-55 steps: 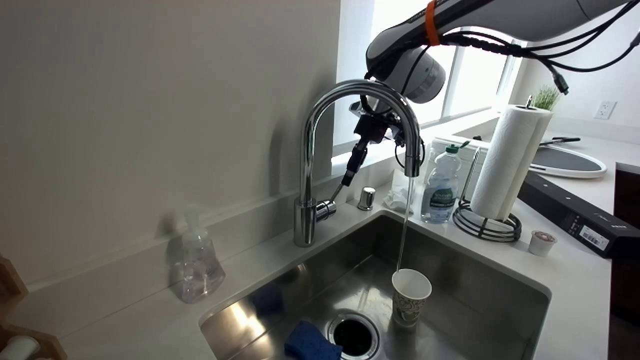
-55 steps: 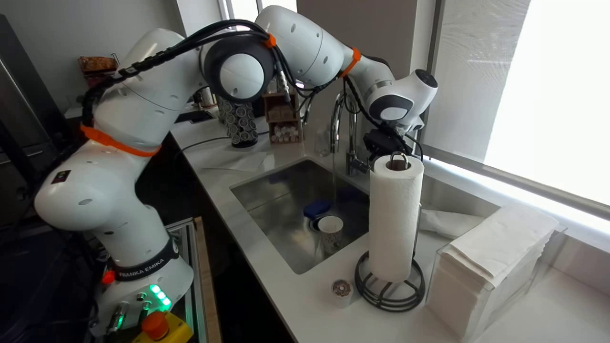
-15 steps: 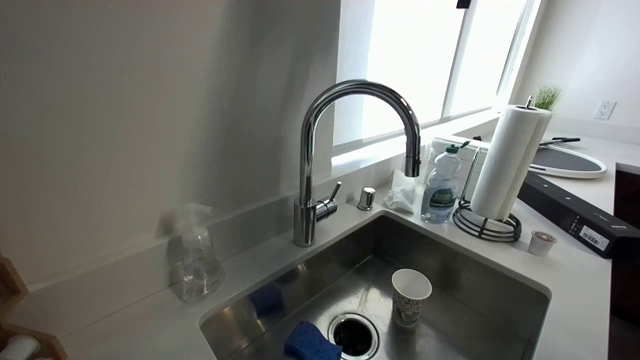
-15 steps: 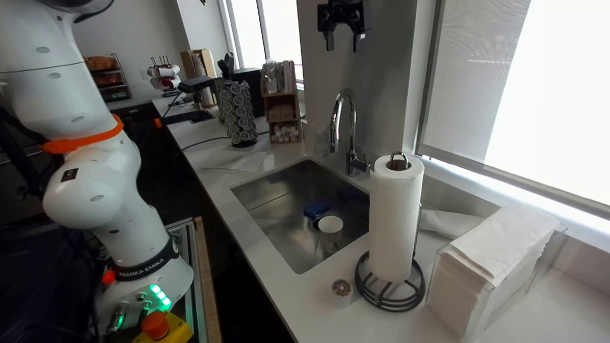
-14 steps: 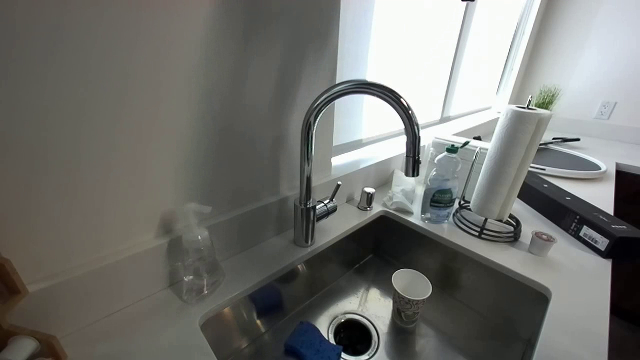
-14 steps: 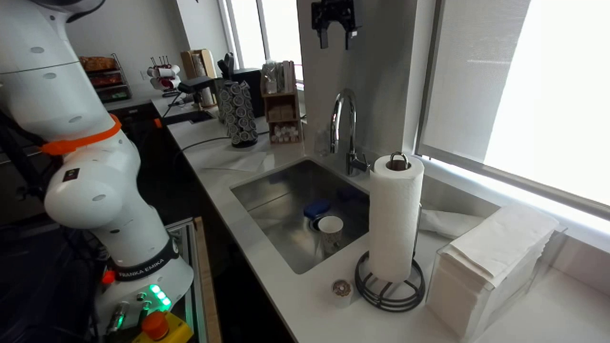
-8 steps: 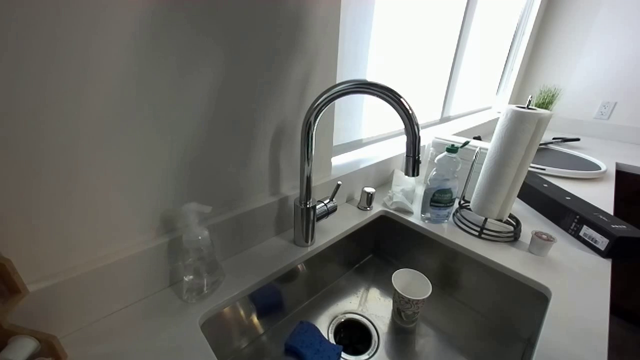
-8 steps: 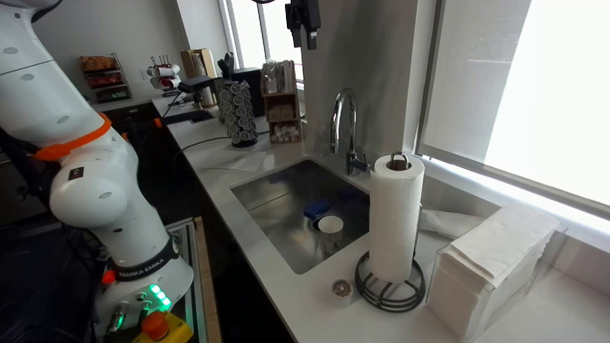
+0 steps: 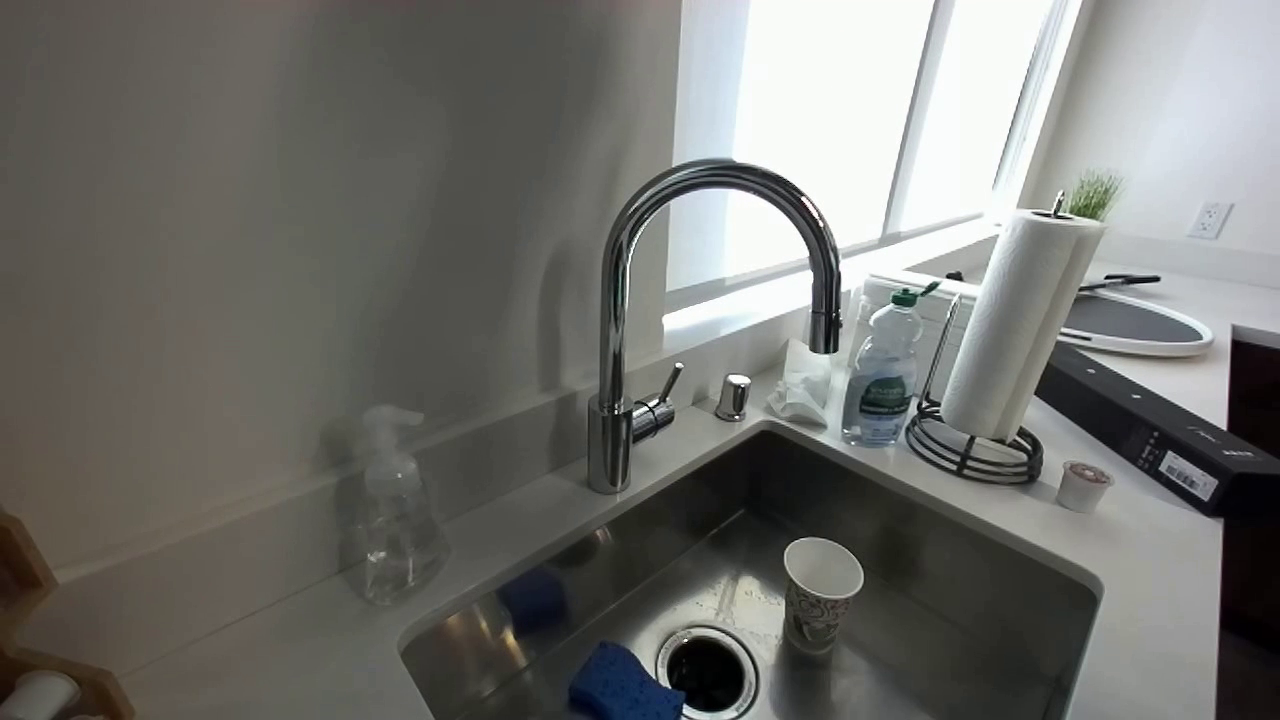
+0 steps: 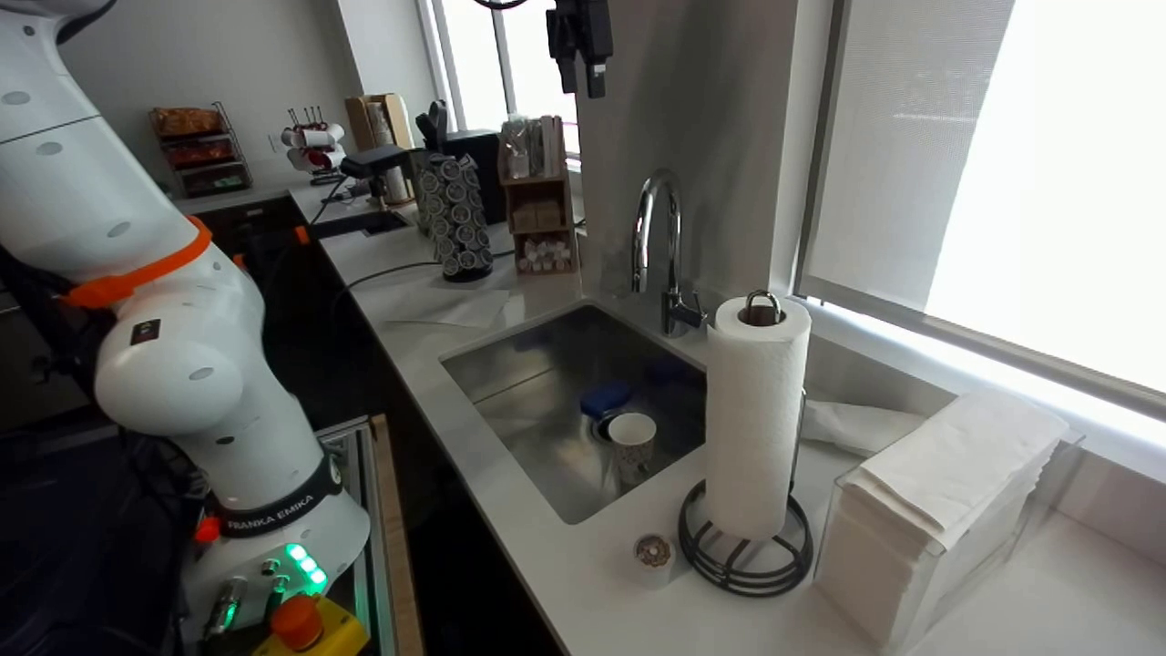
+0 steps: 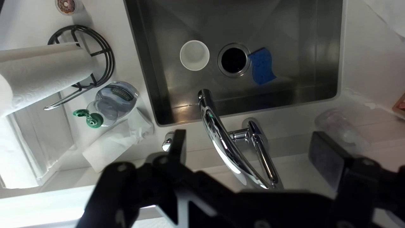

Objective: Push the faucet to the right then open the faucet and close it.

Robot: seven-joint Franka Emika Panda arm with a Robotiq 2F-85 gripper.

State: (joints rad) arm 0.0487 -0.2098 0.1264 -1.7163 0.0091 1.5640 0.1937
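The chrome faucet (image 9: 611, 330) stands upright behind the sink in both exterior views, its arched spout reaching over the basin. No water shows below the spout tip (image 9: 825, 335). Its side lever (image 9: 672, 383) slants up and away from the stem. High above and apart from the faucet, my gripper (image 10: 583, 80) hangs with its fingers down in an exterior view. From the wrist, the gripper (image 11: 250, 142) looks down with jaws wide apart and nothing held; the faucet's arch (image 11: 218, 133) appears far below, between the black fingers (image 11: 327, 155).
In the sink are a paper cup (image 9: 822, 590) and a blue sponge (image 9: 620, 685). Around it stand a paper towel roll (image 10: 756, 428), dish soap (image 9: 880, 380), a clear pump bottle (image 9: 395, 530), a coffee pod (image 9: 1083, 487) and a napkin box (image 10: 947, 492). The wall rises close behind the faucet.
Some seconds ago water ran and my gripper was at the lever; now the stream is gone. Over the last second the gripper moved left and turned, high up, then nearly stopped.
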